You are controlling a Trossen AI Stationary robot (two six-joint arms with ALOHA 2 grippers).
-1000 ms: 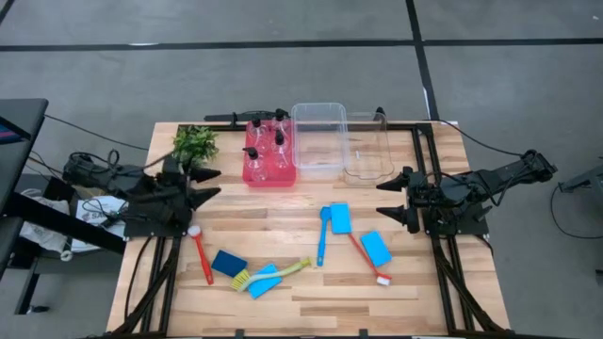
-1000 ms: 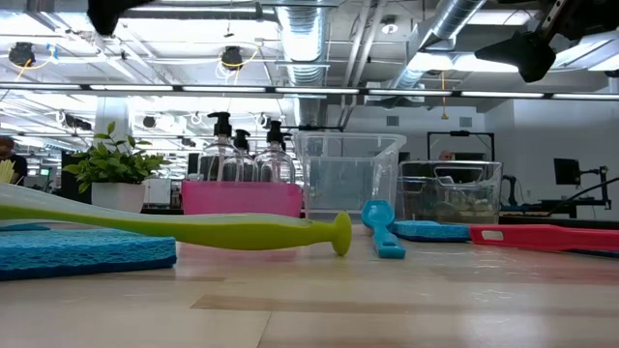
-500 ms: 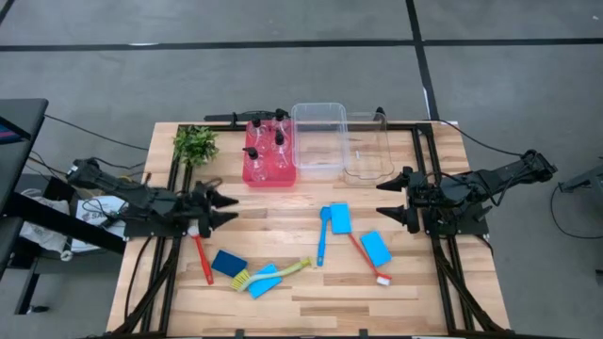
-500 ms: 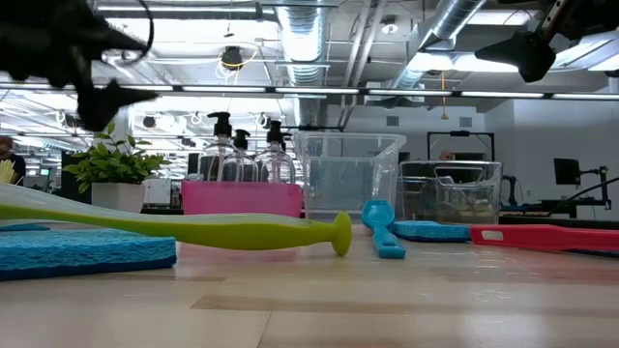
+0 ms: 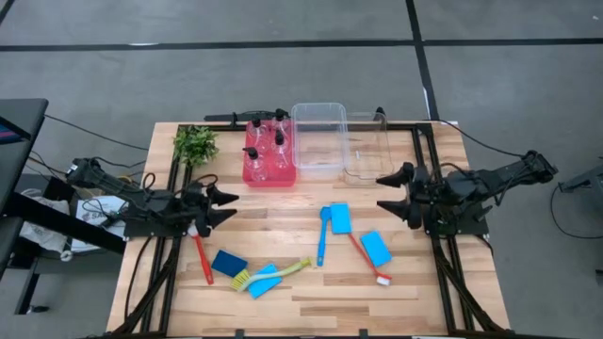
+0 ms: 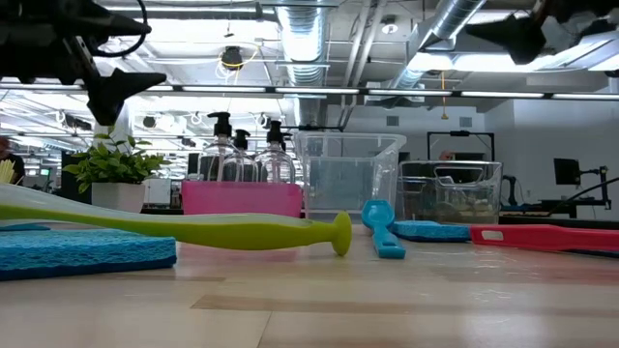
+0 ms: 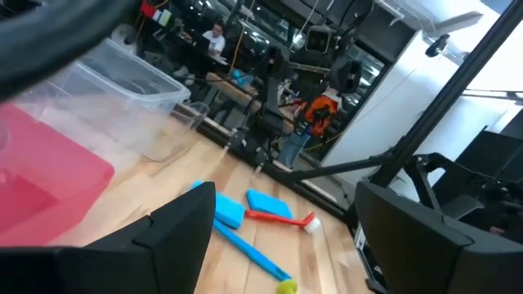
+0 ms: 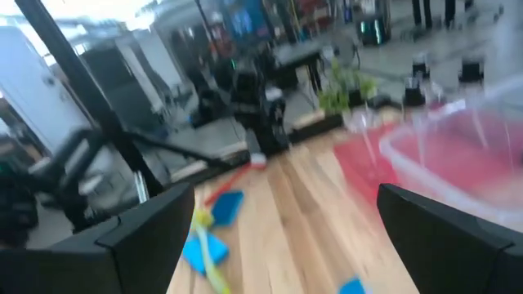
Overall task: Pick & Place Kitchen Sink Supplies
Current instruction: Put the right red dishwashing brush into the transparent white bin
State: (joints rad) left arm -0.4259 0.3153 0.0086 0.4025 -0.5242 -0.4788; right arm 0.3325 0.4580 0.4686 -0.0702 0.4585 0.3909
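Note:
Several clear bottles with black caps (image 5: 267, 143) stand in a red tray (image 5: 252, 175) at the far side. On the wood lie two red brushes (image 5: 202, 256) (image 5: 366, 257), a blue brush (image 5: 321, 235) and a yellow-green brush (image 5: 279, 272), each flat on its side. Blue sponges (image 5: 339, 217) (image 5: 375, 248) (image 5: 228, 263) (image 5: 263, 281) lie flat among them. My left gripper (image 5: 232, 206) hangs open at the left, above the left red brush's head. My right gripper (image 5: 380, 192) hangs open at the right, near the clear bins. Both point level toward the table's middle.
Two clear plastic bins (image 5: 318, 139) (image 5: 367, 151) stand beside the red tray at the far edge. A leafy green plant (image 5: 195, 144) sits at the far left corner. Bare wood lies between the two grippers and along the near edge (image 5: 311, 315).
My left gripper has come down from beside the plant and reached toward the table's middle and near edge, staying open; it has rolled a little. My right gripper has tipped its fingers slightly upward. The brushes, sponges and bottles have kept their places.

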